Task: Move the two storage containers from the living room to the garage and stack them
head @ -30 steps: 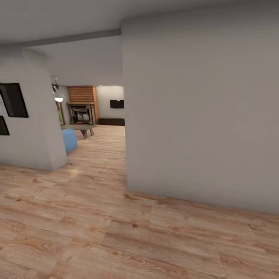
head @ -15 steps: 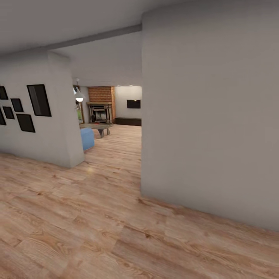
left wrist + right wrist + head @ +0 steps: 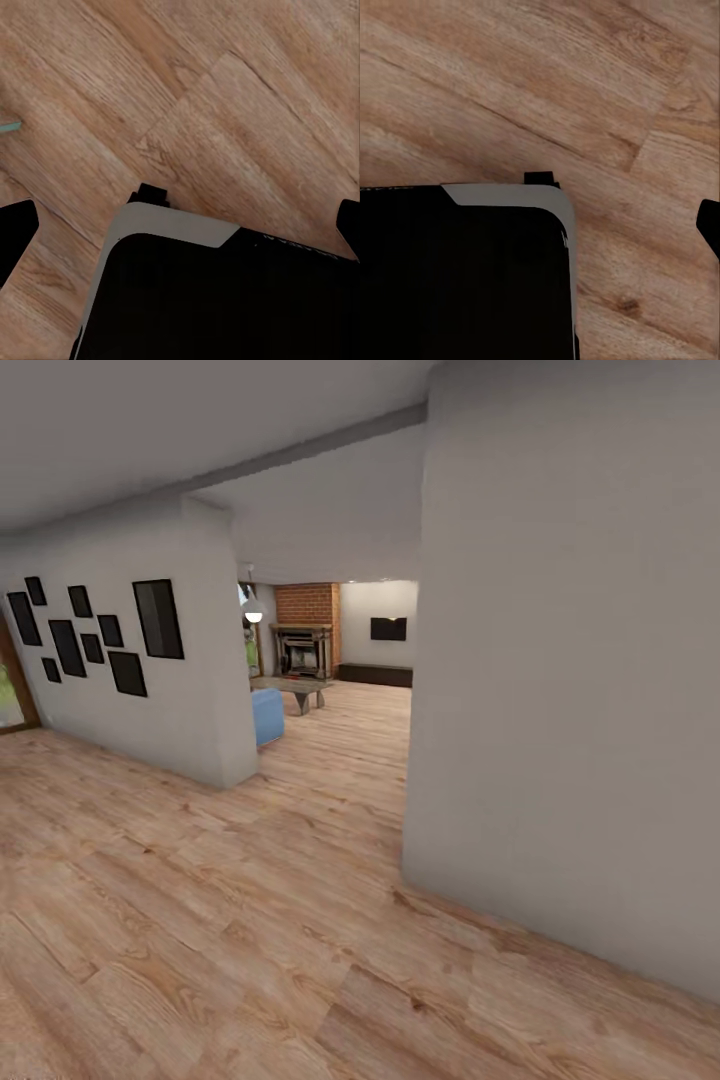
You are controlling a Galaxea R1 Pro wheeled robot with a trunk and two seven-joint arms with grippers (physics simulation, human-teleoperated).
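Over the last second the head view has swung: the near wall (image 3: 570, 690) slides right, the picture wall (image 3: 120, 650) comes into sight at left, and the living room (image 3: 340, 650) with its fireplace (image 3: 303, 647) sits nearer centre down the wood floor (image 3: 250, 920). That is the camera turning, so the robot is lining up on the opening. No containers are visible yet; they are probably inside. Left end effector (image 3: 180, 225) looks spread and empty; the right one I cannot tell.
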